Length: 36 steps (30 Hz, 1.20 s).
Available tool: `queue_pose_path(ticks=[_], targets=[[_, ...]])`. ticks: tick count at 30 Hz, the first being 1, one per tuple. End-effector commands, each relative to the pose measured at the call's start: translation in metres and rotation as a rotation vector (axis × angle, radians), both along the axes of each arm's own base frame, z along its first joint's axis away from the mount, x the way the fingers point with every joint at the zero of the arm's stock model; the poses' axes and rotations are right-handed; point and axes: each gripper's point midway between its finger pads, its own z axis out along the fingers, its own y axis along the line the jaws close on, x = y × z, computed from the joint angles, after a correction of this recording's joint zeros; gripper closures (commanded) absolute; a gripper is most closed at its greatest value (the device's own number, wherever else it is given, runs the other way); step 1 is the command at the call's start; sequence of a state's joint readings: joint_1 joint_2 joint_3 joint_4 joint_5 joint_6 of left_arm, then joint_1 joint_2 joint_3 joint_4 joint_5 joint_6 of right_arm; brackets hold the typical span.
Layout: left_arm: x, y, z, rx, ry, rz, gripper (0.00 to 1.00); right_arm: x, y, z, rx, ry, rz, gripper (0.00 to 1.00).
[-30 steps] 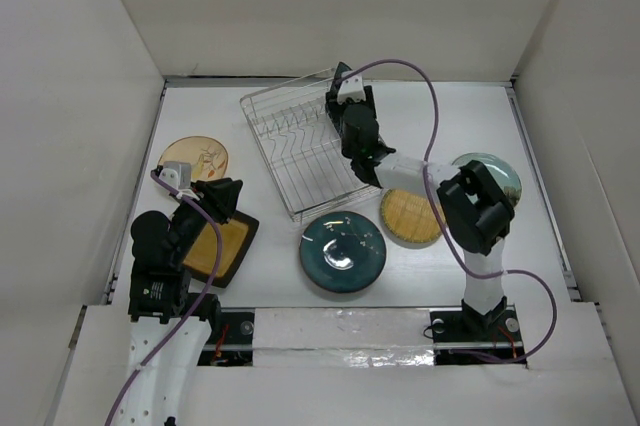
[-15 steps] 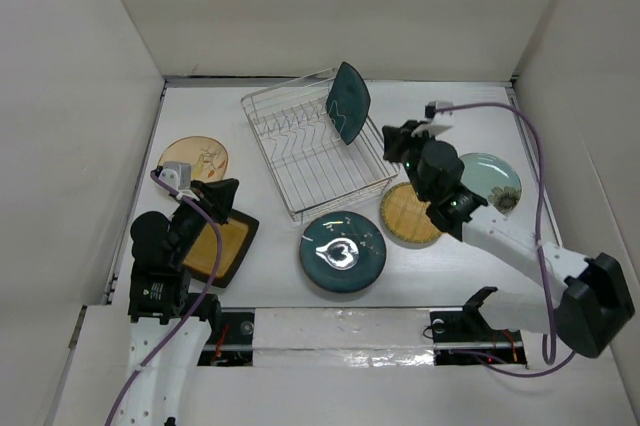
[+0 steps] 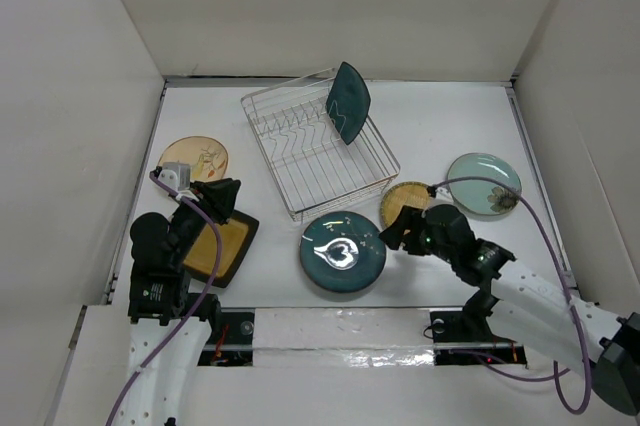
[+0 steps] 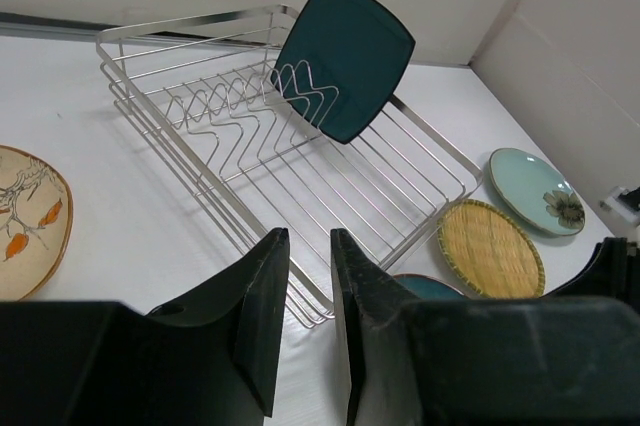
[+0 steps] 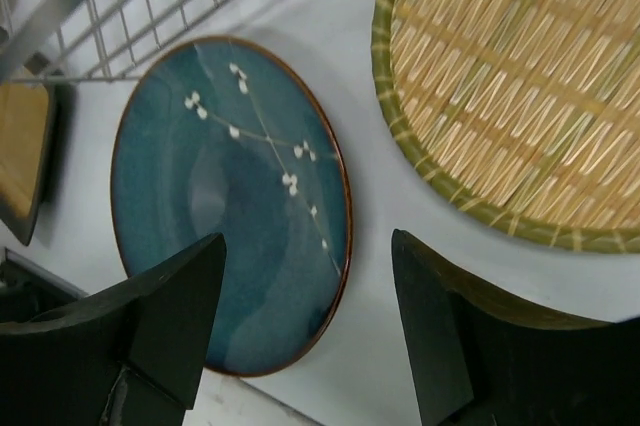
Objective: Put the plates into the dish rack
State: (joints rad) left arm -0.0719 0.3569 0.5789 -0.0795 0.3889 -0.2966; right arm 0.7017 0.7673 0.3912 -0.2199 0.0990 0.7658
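Note:
The silver wire dish rack [image 3: 305, 156] stands at mid-table with the dark teal squarish plate [image 3: 349, 103] upright at its far right end; the left wrist view shows both, the rack [image 4: 230, 136] and the plate [image 4: 345, 56]. The glossy round teal plate [image 3: 343, 251] lies in front of the rack. My right gripper [image 3: 400, 236] is open and empty, low over the gap between the teal plate [image 5: 230, 206] and the yellow woven plate [image 5: 520, 86]. My left gripper [image 3: 222, 196] is shut and empty above the mustard square plate [image 3: 218, 246].
The tan plate with a drawing [image 3: 196, 158] lies at the left, and the pale green plate [image 3: 484, 184] at the right. White walls enclose the table on three sides. The right arm's purple cable loops over the pale green plate.
My right gripper left the dark teal plate standing in the rack, drew back toward the front and came down open between the round teal and woven plates. The left arm has not moved.

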Motion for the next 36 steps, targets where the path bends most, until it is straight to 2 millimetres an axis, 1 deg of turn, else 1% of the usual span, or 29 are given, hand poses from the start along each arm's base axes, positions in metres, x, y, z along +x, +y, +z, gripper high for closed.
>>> queue_pose_path(ticks=[1,2,3,4,5,6,7,9,10,11,14,16,17,19,20,21,23,24,25,26,27,28,30,31,32,33,34,36], targets=[[-0.004,-0.003,0.018,-0.002,-0.062,-0.016,0.79,-0.025,0.017,-0.022,0.047,0.142,0.092,0.27],[-0.004,-0.002,0.018,-0.002,-0.064,-0.015,0.79,-0.026,0.019,-0.027,0.048,0.159,0.096,0.27],[-0.004,-0.002,0.019,-0.003,-0.067,-0.015,0.79,-0.029,0.018,-0.039,0.036,0.187,0.096,0.29],[-0.005,-0.002,0.019,-0.003,-0.067,-0.015,0.78,-0.026,0.022,-0.038,0.059,0.176,0.095,0.3],[-0.005,-0.002,0.019,-0.003,-0.07,-0.016,0.78,-0.026,0.022,-0.041,0.063,0.184,0.091,0.31],[-0.005,-0.003,0.019,-0.003,-0.07,-0.018,0.78,-0.027,0.022,-0.049,0.058,0.197,0.088,0.34],[-0.005,-0.003,0.02,-0.003,-0.073,-0.019,0.78,-0.024,0.027,-0.047,0.088,0.189,0.088,0.35],[-0.005,-0.003,0.02,-0.003,-0.071,-0.021,0.78,-0.024,0.031,-0.051,0.106,0.196,0.094,0.4],[-0.005,-0.003,0.019,-0.002,-0.07,-0.021,0.78,-0.023,0.034,-0.054,0.116,0.202,0.097,0.41],[-0.005,-0.003,0.019,-0.002,-0.07,-0.021,0.78,-0.023,0.035,-0.057,0.119,0.207,0.097,0.41],[-0.005,-0.003,0.019,-0.002,-0.07,-0.021,0.78,-0.024,0.041,-0.063,0.134,0.217,0.108,0.47],[-0.005,-0.003,0.02,-0.003,-0.073,-0.021,0.78,-0.021,0.045,-0.062,0.164,0.209,0.1,0.51],[-0.006,-0.003,0.02,-0.001,-0.074,-0.019,0.78,-0.022,0.043,-0.067,0.16,0.216,0.09,0.52],[-0.005,-0.003,0.02,-0.001,-0.074,-0.018,0.78,-0.019,0.043,-0.067,0.178,0.205,0.071,0.6],[-0.005,-0.003,0.02,0.0,-0.074,-0.018,0.78,-0.021,0.041,-0.07,0.182,0.209,0.06,0.72],[-0.005,-0.002,0.02,-0.001,-0.071,-0.016,0.78,-0.02,0.041,-0.069,0.195,0.202,0.056,0.82],[-0.005,-0.002,0.02,0.0,-0.071,-0.016,0.78,-0.02,0.038,-0.068,0.201,0.195,0.039,0.97],[-0.005,-0.002,0.02,0.0,-0.071,-0.014,0.78,-0.02,0.04,-0.06,0.214,0.173,0.051,1.0],[-0.005,-0.002,0.02,0.0,-0.071,-0.013,0.78,-0.022,0.037,-0.06,0.191,0.171,0.056,1.0],[-0.005,-0.002,0.02,-0.002,-0.072,-0.013,0.78,-0.025,0.039,-0.055,0.189,0.156,0.082,1.0],[-0.005,-0.001,0.021,-0.002,-0.074,-0.01,0.78,-0.022,0.043,-0.041,0.198,0.125,0.105,1.0],[-0.005,-0.001,0.021,-0.001,-0.076,-0.01,0.78,-0.028,0.043,-0.028,0.191,0.097,0.162,1.0],[-0.005,-0.001,0.02,-0.001,-0.076,-0.007,0.78,-0.038,0.051,-0.002,0.198,0.053,0.247,1.0],[-0.005,-0.001,0.021,-0.002,-0.077,-0.005,0.78,-0.045,0.057,0.03,0.218,-0.004,0.319,1.0],[-0.005,0.0,0.021,-0.001,-0.079,-0.004,0.78,-0.05,0.06,0.048,0.232,-0.039,0.354,1.0],[-0.005,0.0,0.021,-0.001,-0.079,-0.002,0.78,-0.058,0.066,0.066,0.249,-0.067,0.404,1.0],[-0.005,0.0,0.022,-0.003,-0.08,-0.001,0.78,-0.062,0.071,0.096,0.276,-0.124,0.447,1.0],[-0.004,0.001,0.022,-0.002,-0.08,0.004,0.78,-0.066,0.078,0.128,0.313,-0.191,0.492,1.0]])
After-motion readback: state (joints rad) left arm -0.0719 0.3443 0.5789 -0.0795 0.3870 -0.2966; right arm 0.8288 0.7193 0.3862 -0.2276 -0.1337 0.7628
